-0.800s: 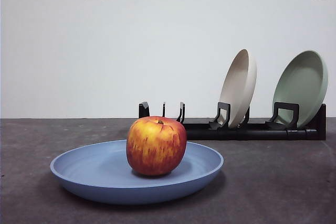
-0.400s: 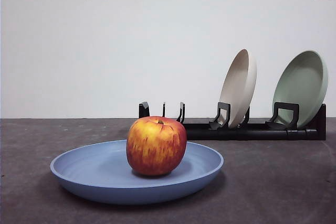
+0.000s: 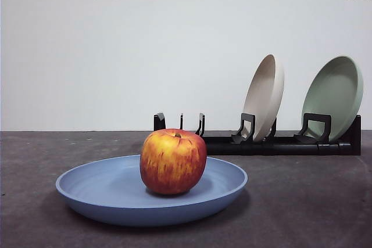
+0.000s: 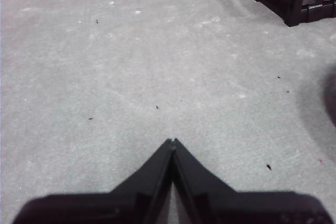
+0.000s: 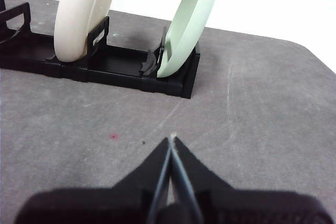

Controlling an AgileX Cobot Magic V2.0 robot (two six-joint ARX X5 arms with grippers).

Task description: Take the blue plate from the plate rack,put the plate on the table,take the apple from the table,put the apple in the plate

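Apple (image 3: pixel 173 161): resting in blue plate (image 3: pixel 104 193), flat on desk (image 3: pixel 302 201). Plate rack (image 3: pixel 279 143) behind (beige plate (image 3: pixel 264 94) and green plate (image 3: pixel 334 94) slotted). Left gripper (image 4: pixel 172 141), right gripper (image 5: pixel 170 139): jaws closed, empty, over bare desk.

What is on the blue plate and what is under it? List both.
On the blue plate sits one apple, near its middle, stem dimple up. The plate lies flat on the table. The plate hides the table beneath it, and the apple hides part of the plate's floor.
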